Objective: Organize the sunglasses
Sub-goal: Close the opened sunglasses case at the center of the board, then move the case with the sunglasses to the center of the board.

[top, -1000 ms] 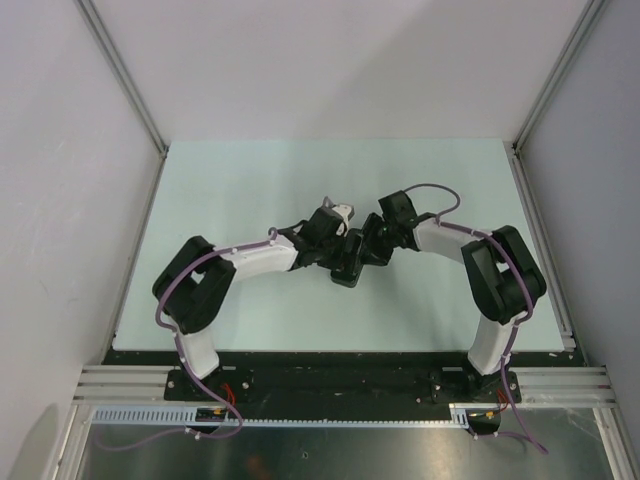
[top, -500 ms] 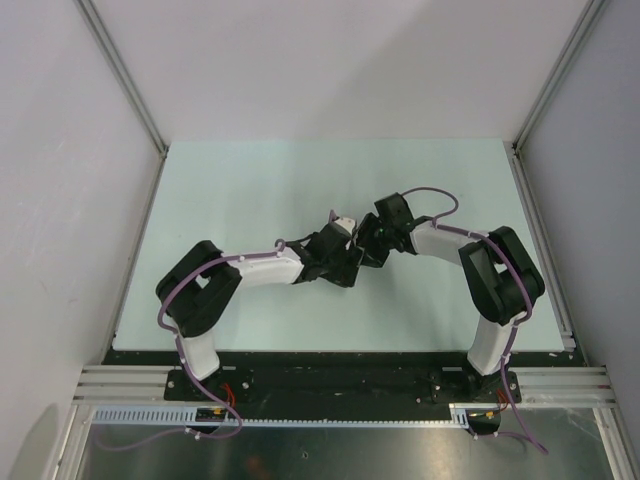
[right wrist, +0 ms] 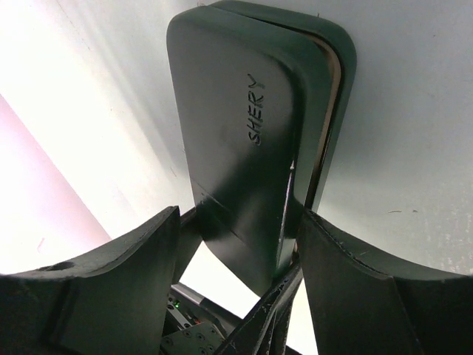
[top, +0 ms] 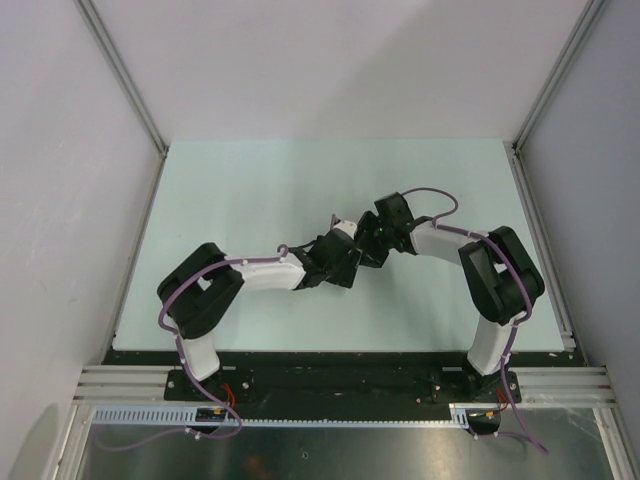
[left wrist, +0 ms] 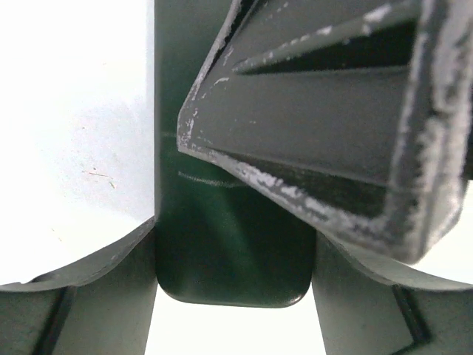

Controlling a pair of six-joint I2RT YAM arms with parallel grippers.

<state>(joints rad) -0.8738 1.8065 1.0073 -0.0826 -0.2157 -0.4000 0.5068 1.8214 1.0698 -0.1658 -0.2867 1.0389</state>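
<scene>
Both arms meet at the centre of the overhead frame, above the pale bench [top: 230,180]. The left end effector [left wrist: 235,244] is clenched on the black case [right wrist: 244,140], with both fingers against its sides. The right end effector [right wrist: 238,229] straddles the same case; whether it grips cannot be told. The sunglasses show in no view.
</scene>
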